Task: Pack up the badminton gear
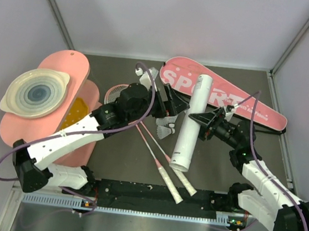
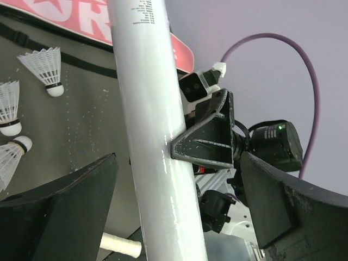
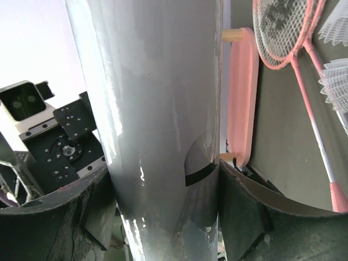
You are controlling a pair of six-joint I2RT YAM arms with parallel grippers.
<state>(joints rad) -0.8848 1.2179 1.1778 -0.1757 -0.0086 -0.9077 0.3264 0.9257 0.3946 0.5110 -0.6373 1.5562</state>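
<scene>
From where I stand, the long white tube (image 1: 185, 141) lies slanted, its far end over the pink SPORT bag (image 1: 256, 107) and its near end by the rackets (image 1: 163, 164). The right gripper (image 1: 200, 119) is clamped on its middle, a finger pressed to each side. The left gripper (image 2: 178, 160) is spread wide, and the tube passes just beyond its fingertips (image 2: 70, 206), touching neither.

Tube (image 1: 189, 130) lies 12-to-6 across centre of table (image 1: 121, 162); shuttlecocks (image 1: 168, 130) and rackets (image 1: 169, 183) crowd its 9 o'clock side. Bag (image 1: 240, 100) fills 1–2 o'clock, boards (image 1: 78, 70) 9–10 o'clock. Bare patches at 7 and 5 o'clock.
</scene>
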